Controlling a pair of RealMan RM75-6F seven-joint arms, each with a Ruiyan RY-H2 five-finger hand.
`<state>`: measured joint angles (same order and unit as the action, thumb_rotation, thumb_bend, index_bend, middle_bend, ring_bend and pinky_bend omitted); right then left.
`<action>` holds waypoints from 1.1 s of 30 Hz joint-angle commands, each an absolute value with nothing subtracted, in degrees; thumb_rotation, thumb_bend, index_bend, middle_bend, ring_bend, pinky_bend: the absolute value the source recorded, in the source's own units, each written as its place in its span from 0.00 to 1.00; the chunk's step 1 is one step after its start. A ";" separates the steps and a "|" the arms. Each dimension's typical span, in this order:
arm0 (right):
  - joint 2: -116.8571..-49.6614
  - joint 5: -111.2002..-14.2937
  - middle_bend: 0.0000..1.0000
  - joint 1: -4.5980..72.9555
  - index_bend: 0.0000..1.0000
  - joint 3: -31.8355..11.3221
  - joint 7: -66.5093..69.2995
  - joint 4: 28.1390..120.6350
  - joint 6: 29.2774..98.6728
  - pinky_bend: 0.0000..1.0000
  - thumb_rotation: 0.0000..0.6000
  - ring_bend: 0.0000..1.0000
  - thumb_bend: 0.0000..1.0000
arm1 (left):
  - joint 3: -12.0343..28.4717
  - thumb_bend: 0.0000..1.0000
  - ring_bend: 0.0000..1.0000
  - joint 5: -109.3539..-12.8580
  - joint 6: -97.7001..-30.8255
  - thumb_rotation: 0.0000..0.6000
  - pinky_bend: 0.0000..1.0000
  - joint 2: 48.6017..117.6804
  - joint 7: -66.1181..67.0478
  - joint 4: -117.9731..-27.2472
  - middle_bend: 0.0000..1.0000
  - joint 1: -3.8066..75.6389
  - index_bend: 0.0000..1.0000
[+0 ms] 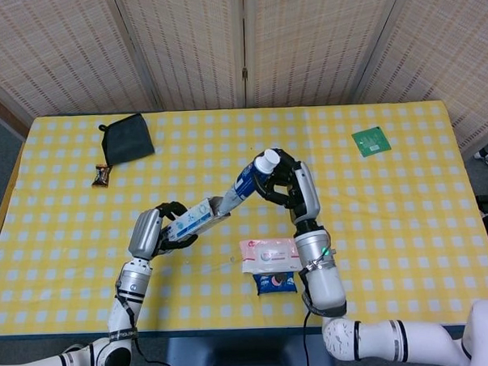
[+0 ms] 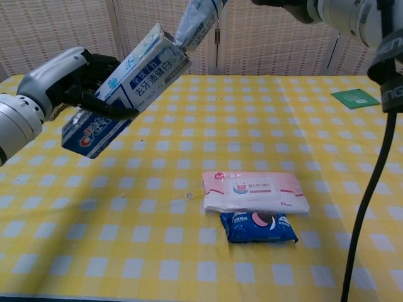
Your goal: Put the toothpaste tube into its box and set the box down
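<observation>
**Two robot hands up, tube partway in box**

Left robot hand [image 1: 151,229] wrapped round the toothpaste box [image 1: 194,218], holding it off the worktop [image 1: 392,225], tilted w/ open end up and twd the right. In chest view same robot hand [image 2: 75,75] grips the lower half of the box [image 2: 129,85]; printed side faces the cam.

Right robot hand [image 1: 291,185] clamped on the cap end of the toothpaste tube [image 1: 248,179]. White cap sits at the fingers; the flat tail end goes into the box mouth. Tube and box make one slanted line, low at left, high at right. How far in it goes: can't tell. In chest view the tube [image 2: 198,22] enters the box at the top edge; right robot hand mostly cut off by the frame there.

Other stuff on worktop:
- pink wipes pack [image 1: 270,254], flat, near front edge
- blue snack packet [image 1: 277,282] just in front of it, touching or nearly
- black pouch [image 1: 126,139] far left corner
- small candy bar [image 1: 102,175] near the pouch
- green flat packet [image 1: 371,140] far right

Worktop has yellow/white check cloth.
</observation>
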<state>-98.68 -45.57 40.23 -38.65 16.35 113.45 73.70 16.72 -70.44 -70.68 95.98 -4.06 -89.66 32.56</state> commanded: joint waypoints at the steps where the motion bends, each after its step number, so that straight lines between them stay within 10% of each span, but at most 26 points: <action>1: -98.57 -45.70 0.68 40.10 0.79 -38.95 17.00 113.49 73.20 0.81 1.00 0.62 0.52 | 16.61 0.58 0.44 -70.44 -70.49 1.00 0.48 95.92 -4.22 -89.64 0.55 32.53 0.53; 33: -98.40 -42.38 0.68 40.64 0.79 -40.55 17.63 115.05 72.58 0.81 1.00 0.61 0.52 | 16.13 0.68 0.42 -71.95 -68.25 1.00 0.46 95.00 -7.96 -89.01 0.55 33.01 0.52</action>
<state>-98.48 -42.61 40.67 -40.45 17.76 114.82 72.48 16.20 -71.86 -68.37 95.08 -7.84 -88.96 32.95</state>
